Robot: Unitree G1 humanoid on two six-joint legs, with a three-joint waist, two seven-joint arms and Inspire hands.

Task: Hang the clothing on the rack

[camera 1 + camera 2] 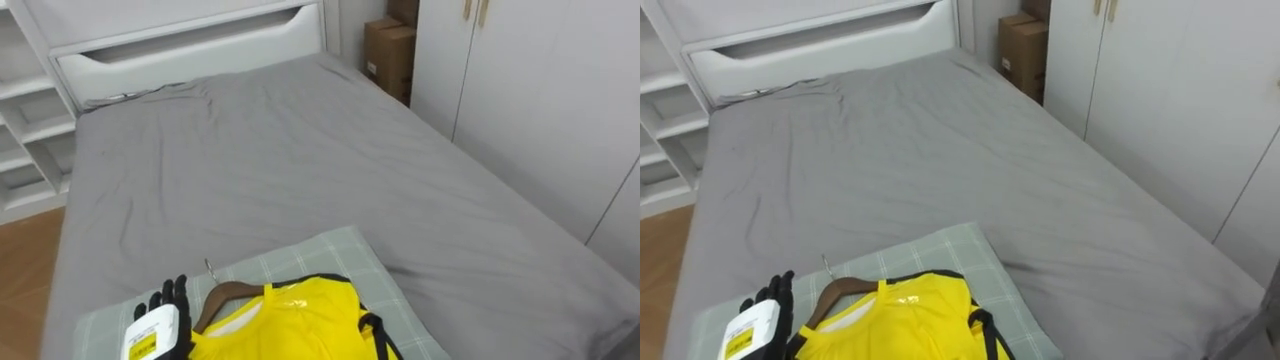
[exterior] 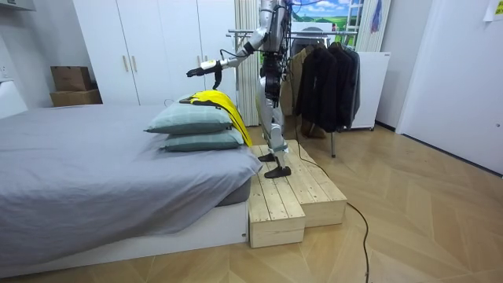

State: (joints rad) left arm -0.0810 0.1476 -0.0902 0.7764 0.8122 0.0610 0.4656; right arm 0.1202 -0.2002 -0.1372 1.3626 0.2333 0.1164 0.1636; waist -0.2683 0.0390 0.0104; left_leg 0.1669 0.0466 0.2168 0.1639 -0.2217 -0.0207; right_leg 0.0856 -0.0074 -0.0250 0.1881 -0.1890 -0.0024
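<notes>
Grey bed (image 1: pixel 300 150), white wardrobes (image 2: pixel 157 47), wooden floor (image 2: pixel 424 212), cardboard boxes (image 1: pixel 390 55)

Bright, even room light covers the grey bed (image 2: pixel 94 169); soft shadow lies beneath its overhanging sheet.

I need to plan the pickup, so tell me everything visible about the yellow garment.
The yellow garment is bright, smooth-looking fabric with black trim at one side. It sits on a brown wooden hanger and lies flat on the upper pale green pillow, one edge draping off. The left hand is open beside the hanger.
</notes>
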